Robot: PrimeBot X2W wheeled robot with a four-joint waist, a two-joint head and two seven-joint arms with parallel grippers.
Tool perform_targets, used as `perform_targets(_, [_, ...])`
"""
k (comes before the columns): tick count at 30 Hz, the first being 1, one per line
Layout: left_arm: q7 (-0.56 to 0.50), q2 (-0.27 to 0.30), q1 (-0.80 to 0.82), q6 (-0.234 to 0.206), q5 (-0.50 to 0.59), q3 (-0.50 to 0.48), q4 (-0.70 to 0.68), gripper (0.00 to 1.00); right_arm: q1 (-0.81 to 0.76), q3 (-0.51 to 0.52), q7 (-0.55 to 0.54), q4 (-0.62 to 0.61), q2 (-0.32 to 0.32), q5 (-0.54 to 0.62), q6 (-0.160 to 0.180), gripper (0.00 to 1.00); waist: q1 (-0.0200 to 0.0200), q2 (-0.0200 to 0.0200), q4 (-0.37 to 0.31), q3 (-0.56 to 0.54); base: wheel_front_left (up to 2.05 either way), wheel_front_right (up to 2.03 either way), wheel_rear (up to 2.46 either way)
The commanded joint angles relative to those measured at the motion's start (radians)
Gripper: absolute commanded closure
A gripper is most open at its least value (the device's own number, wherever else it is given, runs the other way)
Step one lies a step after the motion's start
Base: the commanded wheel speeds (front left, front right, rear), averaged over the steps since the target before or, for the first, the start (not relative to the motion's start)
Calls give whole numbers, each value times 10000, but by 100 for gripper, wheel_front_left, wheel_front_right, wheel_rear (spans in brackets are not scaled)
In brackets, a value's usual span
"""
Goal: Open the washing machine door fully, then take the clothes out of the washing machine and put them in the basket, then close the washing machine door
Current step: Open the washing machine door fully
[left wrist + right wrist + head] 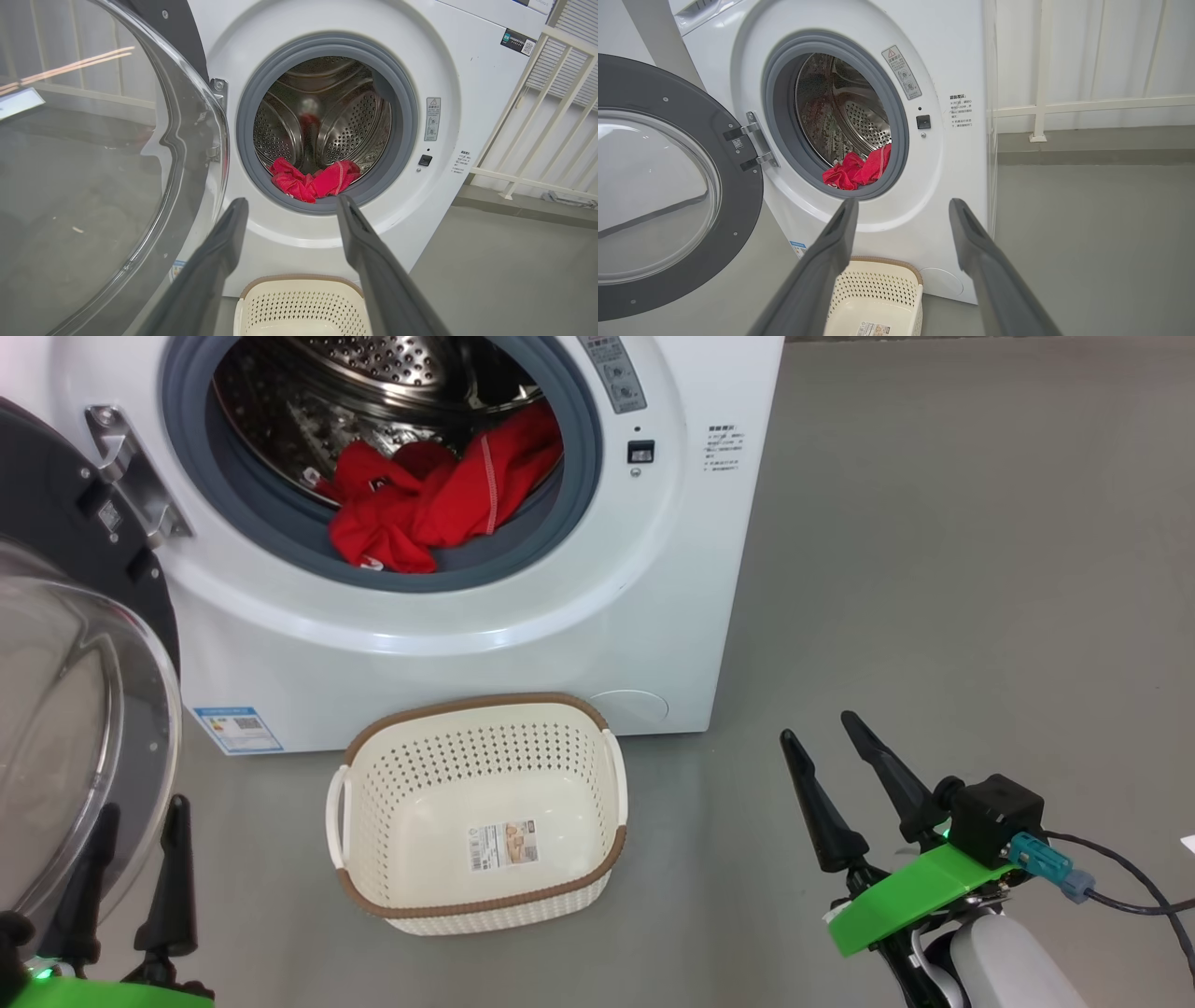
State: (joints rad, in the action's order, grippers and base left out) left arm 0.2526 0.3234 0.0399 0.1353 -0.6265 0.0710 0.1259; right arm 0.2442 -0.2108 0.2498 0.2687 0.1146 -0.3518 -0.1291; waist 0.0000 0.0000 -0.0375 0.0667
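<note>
The clothes (pixel 439 504) lie bunched at the drum's front lip, spilling onto the grey gasket of the washer (pixel 691 569). Its door (pixel 56 513) stands swung wide to the left. The basket (pixel 476 705) sits on the floor (pixel 934 569) just before the washer, below the opening. Your left gripper (pixel 140 805) hangs beside the door's glass bowl, fingers spread wide and holding nothing; whether it touches the glass you cannot tell. Your right gripper (pixel 818 728) is well right of the basket, fingers likewise apart, gripping nothing. The floor is plain grey, and a white railing (pixel 1064 105) stands beyond the washer.
</note>
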Motion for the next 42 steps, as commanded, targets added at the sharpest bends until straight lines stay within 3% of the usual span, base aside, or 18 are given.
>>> perform_targets(1, [91, 215, 115, -46, 161, -444, -215, 0, -5, -151, 120, -307, -7, 141, -16, 0, 0, 0, -47, -38, 0, 0, 0])
perform_targets(42, [91, 162, 31, -46, 575, -473, -119, 0, -94, 29, 120, -432, 37, 192, -16, 0, 0, 0, -73, -56, 0, 0, 0])
